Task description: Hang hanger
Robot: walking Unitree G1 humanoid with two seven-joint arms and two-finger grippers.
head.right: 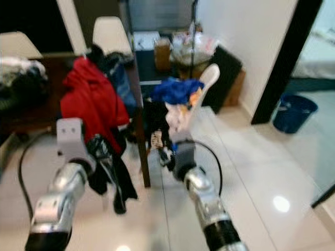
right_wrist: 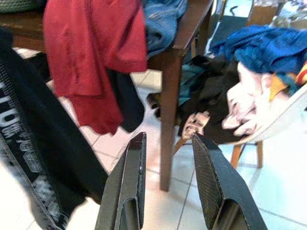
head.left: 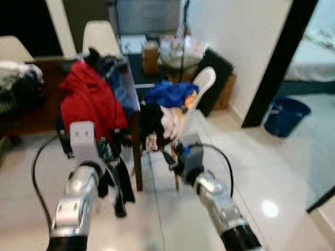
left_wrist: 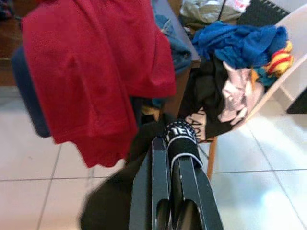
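Note:
My left gripper (left_wrist: pixel 165 142) is shut on a black garment (left_wrist: pixel 181 137) with a white-lettered band, which hangs from it toward the floor (head.left: pixel 119 185). It is held in front of a red garment (head.left: pixel 91 99) draped over the corner of a dark wooden table (head.left: pixel 137 157). My right gripper (right_wrist: pixel 168 137) is open with nothing between its fingers, low beside the table leg (right_wrist: pixel 168 120). The hanging black garment (right_wrist: pixel 29 143) is to its side.
A white chair (head.left: pixel 205 79) piled with blue, pink and black clothes stands just right of the table. Jeans and other clothes lie on the tabletop. A blue bucket (head.left: pixel 286 115) sits past a dark door frame (head.left: pixel 275 63) at the right. White tiled floor lies ahead.

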